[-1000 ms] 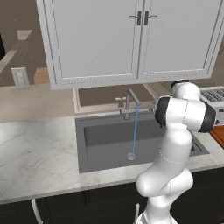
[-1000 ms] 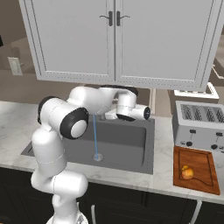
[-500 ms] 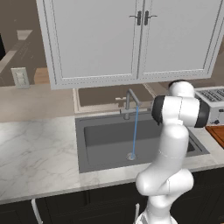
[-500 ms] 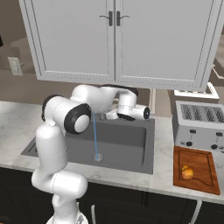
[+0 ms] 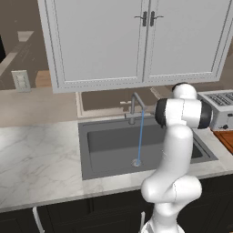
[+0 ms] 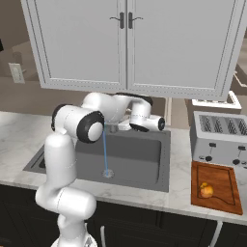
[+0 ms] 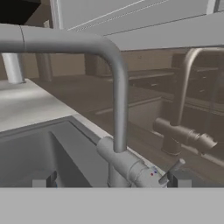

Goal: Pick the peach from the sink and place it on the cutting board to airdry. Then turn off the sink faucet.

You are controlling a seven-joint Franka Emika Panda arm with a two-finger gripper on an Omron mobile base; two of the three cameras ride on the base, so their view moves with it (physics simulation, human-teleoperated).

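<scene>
The peach (image 6: 206, 190) lies on the reddish cutting board (image 6: 223, 179) right of the sink (image 6: 140, 150). A corner of that board (image 5: 226, 138) reaches into the left base view too. Water still runs in a thin blue stream from the sink faucet (image 5: 133, 107) down to the drain (image 5: 136, 162). My gripper (image 7: 111, 179) is open and low at the faucet's base. Its dark fingertips (image 7: 43, 180) stand wide apart, with the faucet body and its small side lever (image 7: 173, 168) between them. From the right base view the hand (image 6: 144, 120) sits just right of the faucet.
A silver toaster (image 6: 219, 140) stands behind the cutting board. White wall cabinets (image 6: 130, 43) hang low over the sink. Marble counter (image 5: 36, 154) stretches to the sink's left. My arm's elbow (image 5: 182, 112) blocks the sink's right side.
The arm has edged slightly left, bringing the hand closer to the faucet. The peach stays on the board and the water keeps running.
</scene>
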